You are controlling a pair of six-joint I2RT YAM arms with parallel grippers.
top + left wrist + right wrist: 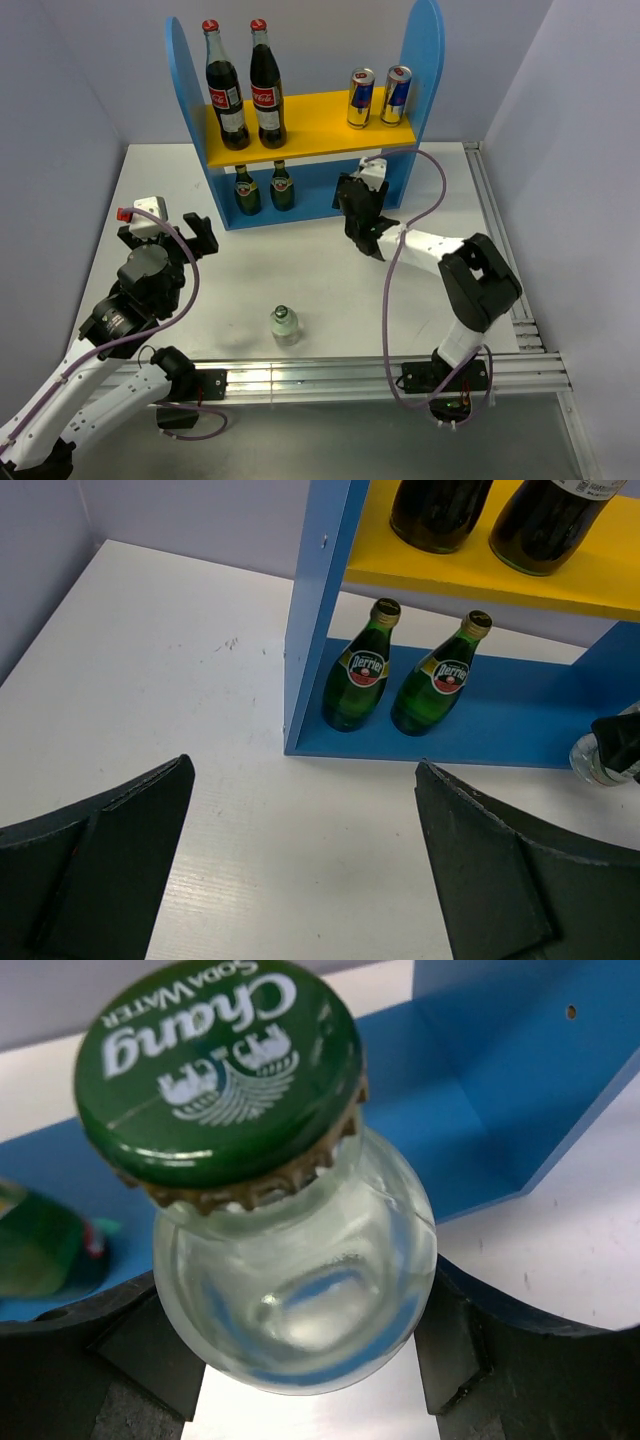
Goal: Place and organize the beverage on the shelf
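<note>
Two cola bottles [228,95] stand side by side at the 9 o'clock end of the yellow board [315,130] of the shelf [425,60]. Two cans [361,98] stand at its 3 o'clock end. On the blue base under the colas, two green bottles [247,192] stand upright, close together but not touching.

The right pincer [300,1345] is clamped on a clear bottle [300,1290] with a green cap. In the right wrist view its black fingers [110,1360] press the glass from 9 and 3 o'clock, below the neck, and the jaws are parted only by the bottle's width. The bottle is upright, its cap toward the camera. The shelf's blue base and side panel lie beyond it from 12 to 2 o'clock, and a blurred green bottle is at 9 o'clock. Seen from above, this pincer sits at 6 o'clock of the shelf's can end, just in front of the base. In the left wrist view the held bottle shows at 3 o'clock, just beside the base's front edge. Whether it rests on the table [300,280] cannot be told.

The left pincer [303,770] gapes wide, gripping and touching nothing. It is at 9 o'clock on the table, faces the green bottles and is well apart from the shelf.

A second clear bottle [285,325] stands alone at 6 o'clock, near the table's near edge, between the two arms.
</note>
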